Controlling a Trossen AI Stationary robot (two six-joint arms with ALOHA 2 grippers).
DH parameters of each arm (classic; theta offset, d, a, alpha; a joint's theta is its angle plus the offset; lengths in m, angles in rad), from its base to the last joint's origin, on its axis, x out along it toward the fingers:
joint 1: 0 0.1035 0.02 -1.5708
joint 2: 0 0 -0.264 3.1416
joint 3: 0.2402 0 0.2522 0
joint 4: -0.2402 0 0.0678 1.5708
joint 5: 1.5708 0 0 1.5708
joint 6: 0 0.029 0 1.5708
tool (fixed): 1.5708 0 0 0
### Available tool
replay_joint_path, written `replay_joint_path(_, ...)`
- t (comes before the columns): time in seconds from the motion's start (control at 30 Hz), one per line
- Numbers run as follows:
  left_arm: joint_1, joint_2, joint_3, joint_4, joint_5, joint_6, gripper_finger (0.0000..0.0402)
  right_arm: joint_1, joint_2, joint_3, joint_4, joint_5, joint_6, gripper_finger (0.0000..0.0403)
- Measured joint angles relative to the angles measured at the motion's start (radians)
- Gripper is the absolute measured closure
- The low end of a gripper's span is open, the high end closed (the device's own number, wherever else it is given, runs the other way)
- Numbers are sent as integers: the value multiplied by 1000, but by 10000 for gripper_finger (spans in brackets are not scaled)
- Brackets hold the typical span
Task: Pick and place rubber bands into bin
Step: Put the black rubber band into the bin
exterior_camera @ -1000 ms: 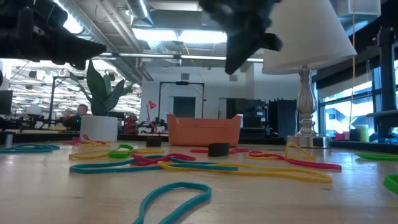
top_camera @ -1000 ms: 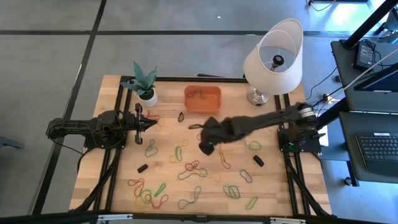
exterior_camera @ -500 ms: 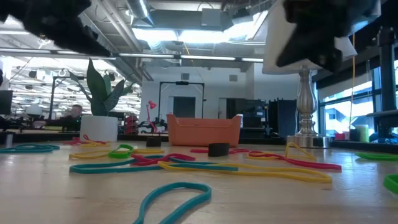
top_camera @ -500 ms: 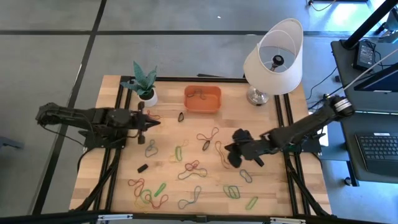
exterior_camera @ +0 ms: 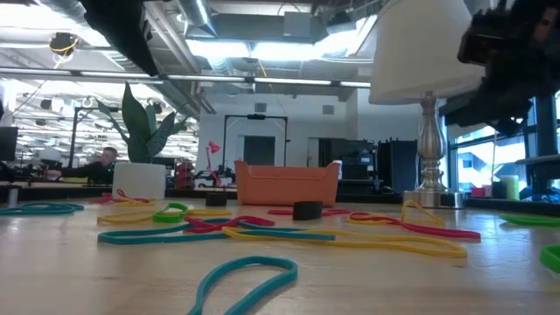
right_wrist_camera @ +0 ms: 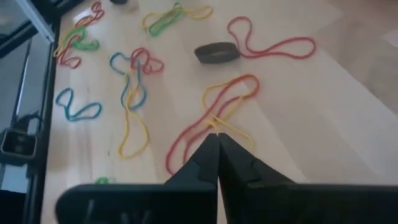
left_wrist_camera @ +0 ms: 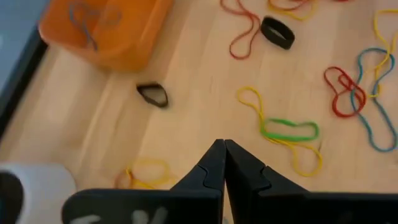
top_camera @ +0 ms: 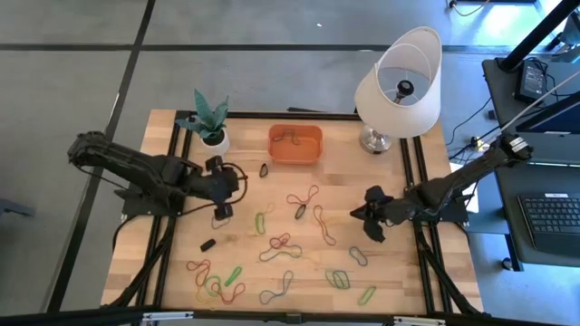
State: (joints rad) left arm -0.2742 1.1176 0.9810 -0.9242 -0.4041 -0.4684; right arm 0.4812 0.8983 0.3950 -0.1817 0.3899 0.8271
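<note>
Left claw (left_wrist_camera: 222,149): clenched, empty, above wooden desk (top_camera: 399,281).
Right claw (right_wrist_camera: 217,142): clenched, empty.
Rubber bands (top_camera: 279,245): thin floppy loops, scattered between both claws.
Bin (top_camera: 294,144): one orange rounded plastic tray, beyond both claws.

Many bright rubber bands (top_camera: 279,244) lie flat between both jaws. The orange bin (top_camera: 294,144) beyond them holds one.

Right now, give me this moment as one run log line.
left pincer: shut, empty | right pincer: shut, empty | bin: holds one band | rubber bands: many on table
</note>
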Motion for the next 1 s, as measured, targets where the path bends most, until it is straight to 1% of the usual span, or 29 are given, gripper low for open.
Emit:
replay_joint_path(0.07, -23, 43, 33, -36, 35, -74, 400, 0, -42, -30, 0, 0, -32, 398)
replay_joint_path(0.13, -48, 79, 52, -60, 97, -151, 400, 0, -79, -58, 0, -1, -71, 397)
replay_joint_path(0.23, -85, 112, 54, -94, 176, -333, 400, 0, -125, -90, -3, -2, -82, 397)
replay_joint_path(0.33, -131, 140, 54, -111, 211, -538, 400, 0, -159, -107, -2, -25, -84, 396)
replay_joint_path(0.4, -162, 157, 55, -110, 225, -641, 400, 0, -174, -111, -7, -42, -92, 396)
replay_joint_path(0.5, -204, 188, 55, -110, 227, -725, 400, 0, -184, -111, -1, -52, -103, 396)
replay_joint_path(0.6, -238, 222, 55, -109, 228, -751, 400, 0, -186, -111, -1, -52, -100, 396)
replay_joint_path(0.7, -267, 263, 55, -106, 275, -781, 393, 0, -186, -111, 0, -52, -75, 396)
replay_joint_path(0.77, -283, 294, 55, -114, 305, -793, 378, 0, -186, -111, 0, -52, -73, 396)
replay_joint_path(0.83, -292, 323, 55, -132, 342, -826, 354, 0, -186, -111, 0, -52, -72, 396)
replay_joint_path(0.93, -302, 374, 55, -161, 402, -867, 308, 0, -186, -111, 3, -52, -74, 396)
replay_joint_path(1.0, -315, 408, 55, -172, 415, -882, 275, 0, -186, -111, 4, -52, -74, 396)
